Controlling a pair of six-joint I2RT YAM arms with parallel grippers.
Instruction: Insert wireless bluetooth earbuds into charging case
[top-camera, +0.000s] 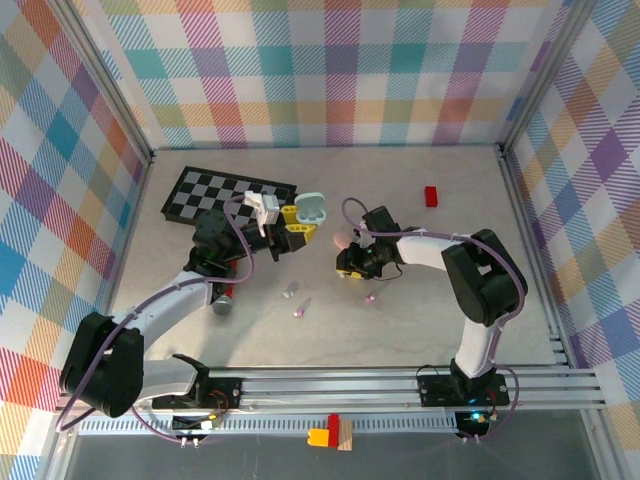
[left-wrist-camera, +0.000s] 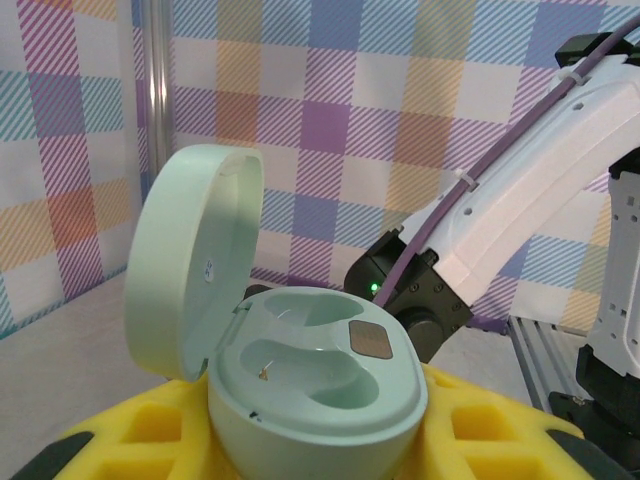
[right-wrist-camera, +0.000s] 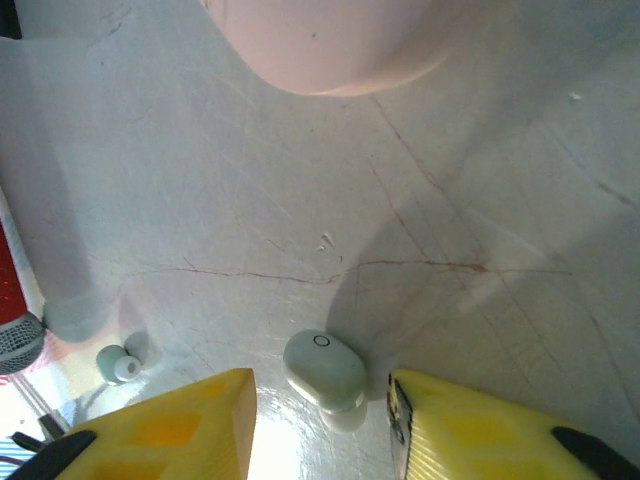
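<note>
A pale green charging case (left-wrist-camera: 320, 385) stands open with its lid up and both wells empty. The yellow fingers (left-wrist-camera: 490, 425) of my left gripper (left-wrist-camera: 315, 445) are shut on it, and in the top view the case (top-camera: 312, 207) sits at my left gripper (top-camera: 293, 224). A pale green earbud (right-wrist-camera: 322, 365) lies on the table between the yellow fingers of my right gripper (right-wrist-camera: 320, 388), which is open with a gap on each side. In the top view my right gripper (top-camera: 348, 268) hangs low over the table's middle. Other earbuds (top-camera: 291, 290) (top-camera: 300, 311) (top-camera: 370, 298) lie loose nearby.
A pink case (top-camera: 343, 238) (right-wrist-camera: 330, 40) rests just beyond my right gripper. Another small bud (right-wrist-camera: 118, 363) lies to its left. A chessboard (top-camera: 230, 195) lies at the back left and a red brick (top-camera: 431, 196) at the back right. Checked walls enclose the table.
</note>
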